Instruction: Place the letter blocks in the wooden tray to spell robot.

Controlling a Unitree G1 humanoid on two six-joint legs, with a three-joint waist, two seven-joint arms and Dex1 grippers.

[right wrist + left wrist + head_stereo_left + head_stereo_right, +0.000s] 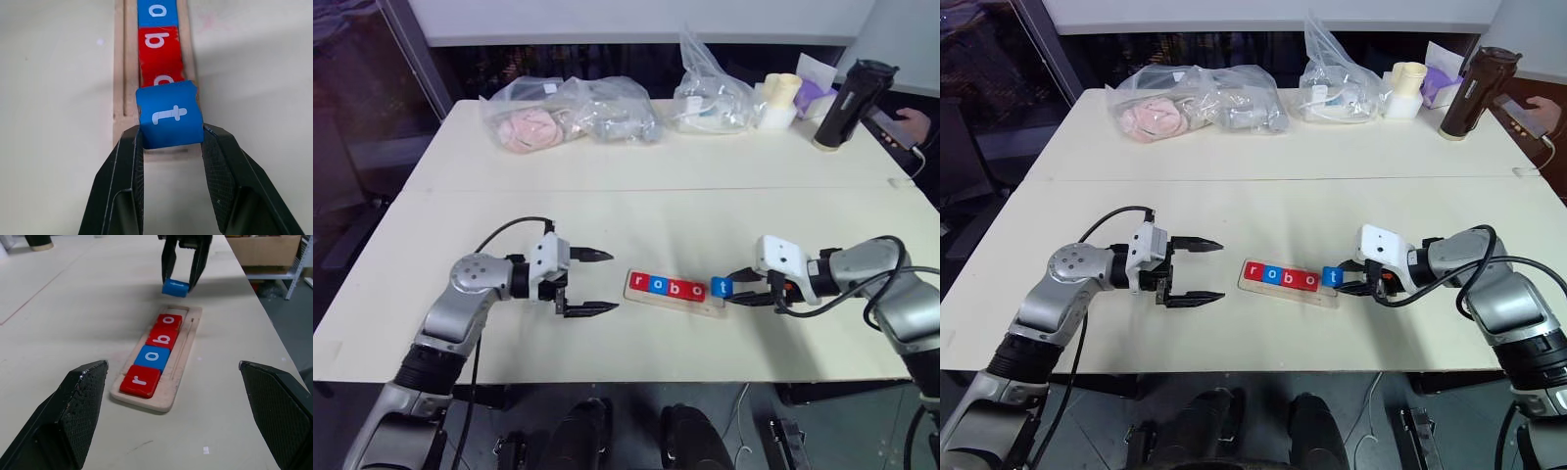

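Pale light-wood tray (674,295), long and narrow, lies on the cream bench (636,186) just below the middle of the left eye frame, and we see four small flat square tiles seated in it in a row: a red r tile (640,282), a blue o tile (659,285), a red b tile (676,288) and a red o tile (697,291). At the tray's right end in that frame we find the blue t tile (722,287), pinched between the two black fingers of the right gripper (734,290), whose jaws are clenched on the tile's two side edges. From the right wrist view the t tile (169,120) sits over the last slot at the near end of the tray, partly covering the red o tile behind it; we cannot tell whether it touches the wood yet. To the left of the tray in the left eye frame, the left gripper (603,282) points toward the tray with its jaws released and spread wide, grasping nothing and apart from the tray. Along the upper edge of the bench we note clear plastic bags (573,113) holding pink and grey items at upper left of centre, another clear bag (710,93) at upper centre, a cream cup (780,98), and a dark tumbler (850,103) at upper right. A person's hand holding a phone (901,127) shows at the right edge.
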